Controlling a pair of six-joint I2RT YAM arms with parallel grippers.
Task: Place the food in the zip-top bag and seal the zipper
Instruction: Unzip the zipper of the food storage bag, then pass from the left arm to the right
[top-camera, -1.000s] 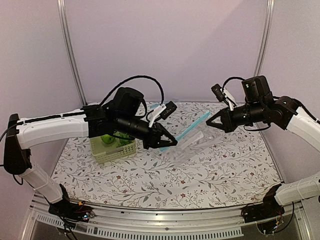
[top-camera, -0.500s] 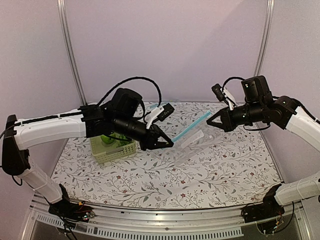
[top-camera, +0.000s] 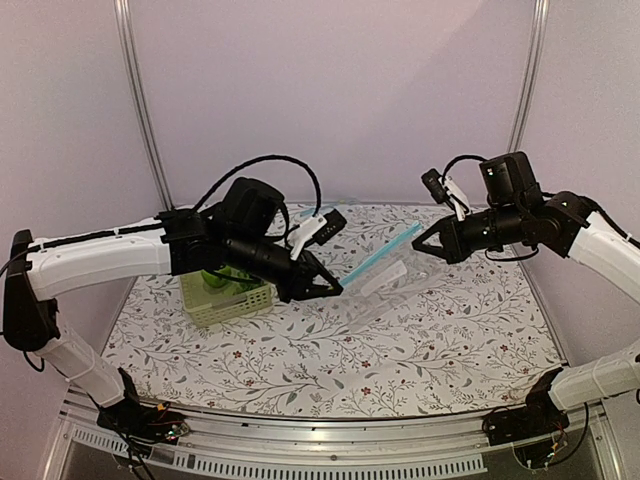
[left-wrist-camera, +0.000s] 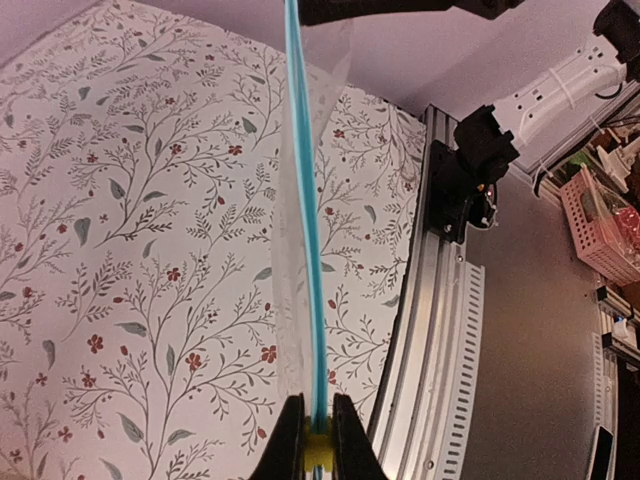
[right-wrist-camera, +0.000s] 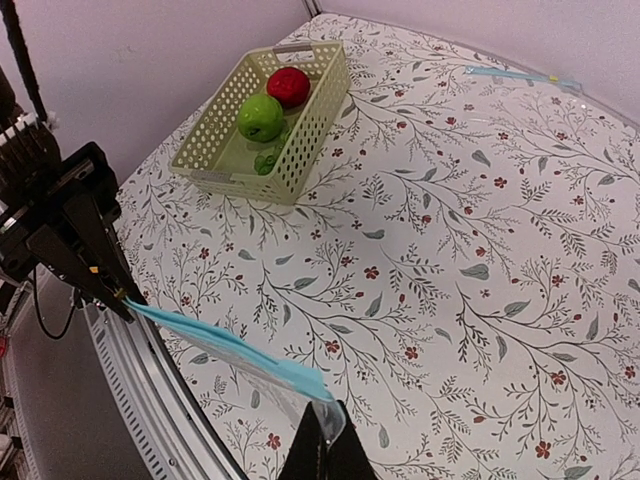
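Note:
The clear zip-top bag (top-camera: 388, 283) hangs in the air between my two grippers, above the middle of the table. Its light blue zipper (top-camera: 380, 254) is stretched taut between them. My left gripper (top-camera: 337, 286) is shut on the zipper's left end; this shows in the left wrist view (left-wrist-camera: 318, 445), with the zipper (left-wrist-camera: 305, 230) running away from it. My right gripper (top-camera: 419, 243) is shut on the bag's right top corner (right-wrist-camera: 335, 418), beside the zipper (right-wrist-camera: 220, 345). The red apple (right-wrist-camera: 288, 86) and the green apple (right-wrist-camera: 260, 116) lie in the basket.
The pale green basket (right-wrist-camera: 310, 140) stands at the table's left, partly under my left arm (top-camera: 225, 305). A small green item (right-wrist-camera: 267, 160) also lies in it. A second clear strip-edged bag (right-wrist-camera: 520, 76) lies at the table's far edge. The metal rail (left-wrist-camera: 430, 330) runs along the near edge.
My left gripper has shifted slightly left along the blue strip, and more strip shows between the grippers. The right arm has barely moved.

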